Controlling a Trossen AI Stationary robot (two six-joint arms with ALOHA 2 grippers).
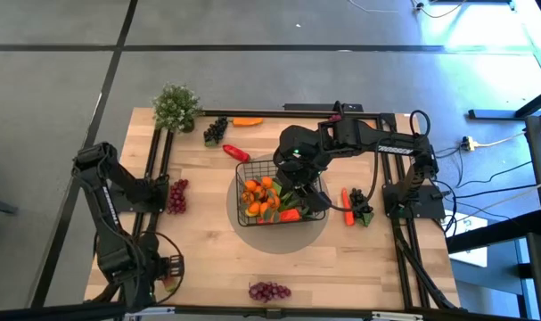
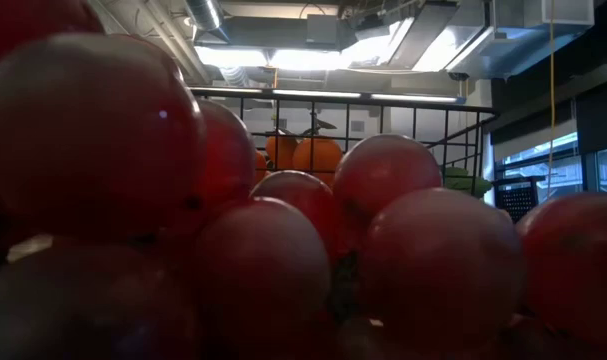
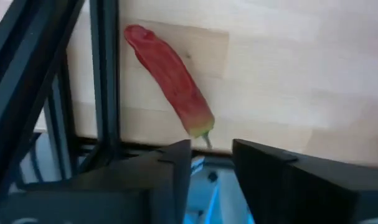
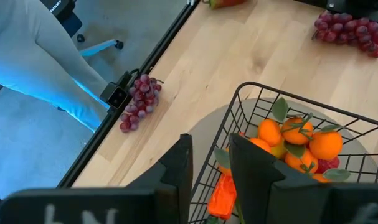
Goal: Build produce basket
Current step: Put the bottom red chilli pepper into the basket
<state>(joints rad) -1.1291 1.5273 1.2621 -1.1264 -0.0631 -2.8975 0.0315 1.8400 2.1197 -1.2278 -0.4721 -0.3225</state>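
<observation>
The black wire basket (image 1: 279,192) stands on a grey round mat in the middle of the table. It holds oranges (image 4: 301,140), green pieces and an orange carrot (image 4: 223,193). My right gripper (image 1: 299,171) hangs over the basket's far right side, slightly open. Its fingers are high above the basket's wall wire (image 4: 215,152). My left gripper (image 3: 210,162) is at the table's near left corner, slightly open and empty. A red pepper (image 3: 170,78) lies on the table in front of it. My right gripper comes at the basket's wall (image 4: 215,152) from above, slanting, with the wire well below its fingers. Neither finger touches the wire. The basket stands on the mat.
Loose produce lies around the basket. There are red grapes at the left (image 1: 176,196) and at the near edge (image 1: 268,291), where they fill the low view (image 2: 283,250). Dark grapes (image 1: 215,131), a red pepper (image 1: 235,152), a carrot (image 1: 348,207) and a potted plant (image 1: 176,107) are there too. A person in light clothing (image 4: 39,68) stands beside the table.
</observation>
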